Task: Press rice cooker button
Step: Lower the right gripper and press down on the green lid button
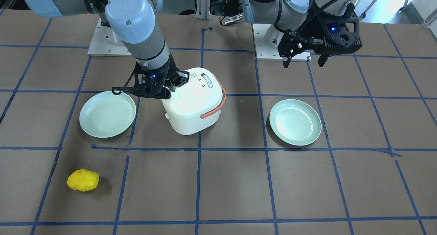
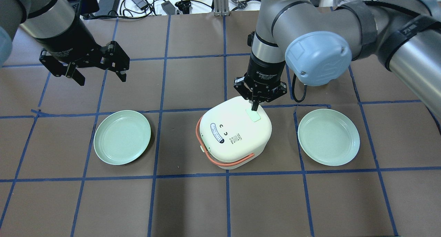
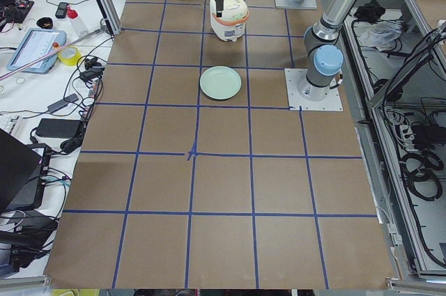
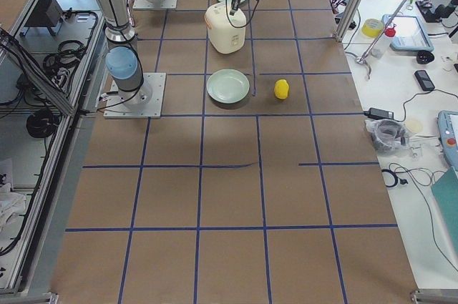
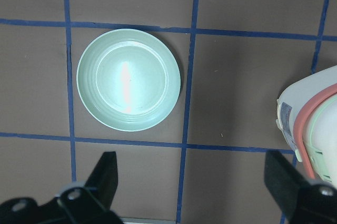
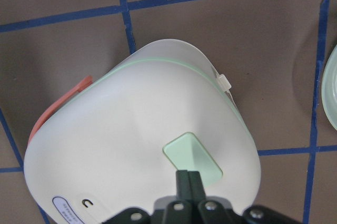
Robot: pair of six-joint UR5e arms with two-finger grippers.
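Overhead exterior view gives you the layout. The brown desk (image 2: pixel 193 202) with its blue tape grid carries the white rice cooker (image 2: pixel 231 130) near the middle. The cooker's orange handle is swung down toward the robot's left.

A pale green plate (image 2: pixel 122 137) lies to the cooker's left and a second plate (image 2: pixel 328 137) to its right, each well apart from it.

The left gripper (image 2: pixel 101 79) hangs high over the far left of the desk with its fingers spread wide and nothing between them, so you can leave it out of this. The right gripper (image 2: pixel 255 106) is much the nearer one. It points straight down over the lid, fingers pinched together into a single tip and holding nothing.

A yellow lump (image 1: pixel 83 180) sits alone on the operators' side, away from everything.

The green button (image 6: pixel 192 158) lies on the lid at the corner toward the robot's right. From the right wrist view, the closed tip stands at the button's edge, with most of the button just to the operators' side of it. You cannot tell from these views whether the tip already touches. I judge the coming move to be a short straight push down, perhaps nudged slightly toward the button's middle.
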